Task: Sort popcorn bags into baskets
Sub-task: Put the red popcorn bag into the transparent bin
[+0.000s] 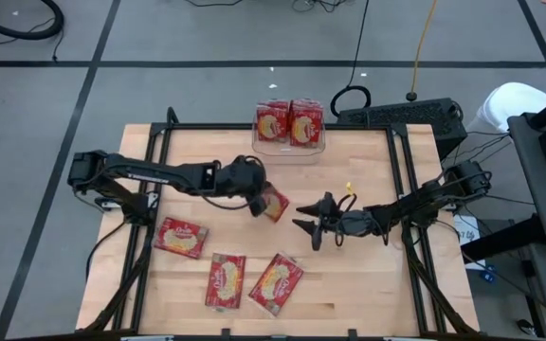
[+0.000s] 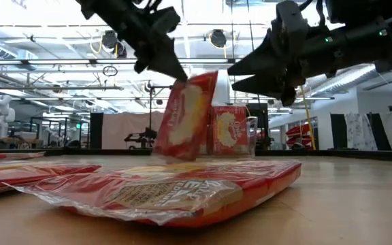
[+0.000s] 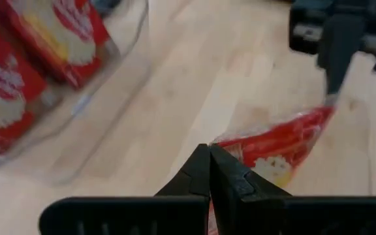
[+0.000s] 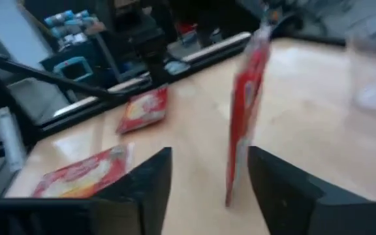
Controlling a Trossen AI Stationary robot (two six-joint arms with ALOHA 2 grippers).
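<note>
Wooden table (image 1: 368,275), seen from above: a clear basket (image 1: 290,147) sits at the 12 o'clock edge with two red popcorn bags (image 1: 290,122) standing upright inside it, side by side. Three loose bags (image 1: 227,281) lie flat toward 7 o'clock.

Left arm: reaches from 9 o'clock to the table centre. Its left pincer (image 1: 257,197) is clamped on the top edge of one held bag (image 1: 274,204). The low view shows what the overhead view does not: this held bag (image 2: 184,116) hangs tilted, clear of the tabletop, in front of the basket. The left wrist view shows the dark fingers (image 3: 201,176) pressed together over the red wrapper.

Right arm: enters from 3 o'clock. Its right pincer (image 1: 313,227) is spread wide and holds nothing, just beside the held bag at its 4 o'clock. The right wrist view shows the held bag edge-on between the parted fingers (image 4: 152,179), farther off.
</note>
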